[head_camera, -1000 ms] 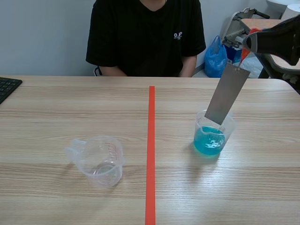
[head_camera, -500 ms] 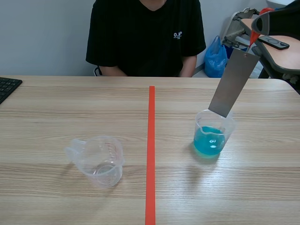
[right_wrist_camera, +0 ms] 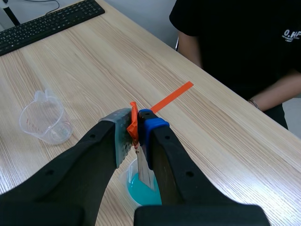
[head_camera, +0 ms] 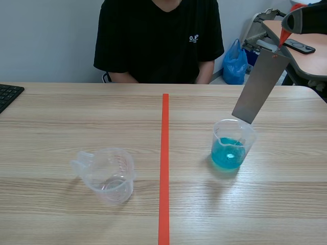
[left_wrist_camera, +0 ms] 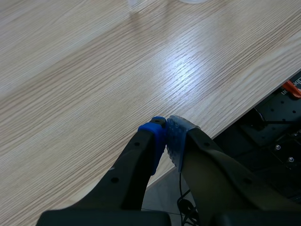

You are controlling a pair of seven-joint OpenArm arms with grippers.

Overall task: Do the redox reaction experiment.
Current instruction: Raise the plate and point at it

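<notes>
A grey metal strip [head_camera: 259, 86] with an orange tag hangs tilted from my right gripper [head_camera: 286, 31], high at the right of the scene view. Its lower end is just above the rim of the plastic beaker of blue liquid [head_camera: 231, 145]. In the right wrist view my right gripper [right_wrist_camera: 136, 121] is shut on the strip's orange tag [right_wrist_camera: 133, 123], and the beaker of blue liquid [right_wrist_camera: 136, 188] shows below between the fingers. An empty clear measuring cup [head_camera: 106, 173] stands left of the red tape line; the empty cup [right_wrist_camera: 43, 118] also appears in the right wrist view. My left gripper [left_wrist_camera: 165, 132] is shut on nothing over the table's near edge.
A person in a black shirt [head_camera: 158, 38] sits across the table. A black keyboard [head_camera: 7, 95] lies at the far left edge. The red tape line [head_camera: 164, 163] divides the table. Beyond the right side are a chair, a blue bag [head_camera: 235, 62] and another desk.
My right gripper has risen and moved right, lifting the metal strip up from the beaker's mouth until its lower end is above the beaker's rim.
</notes>
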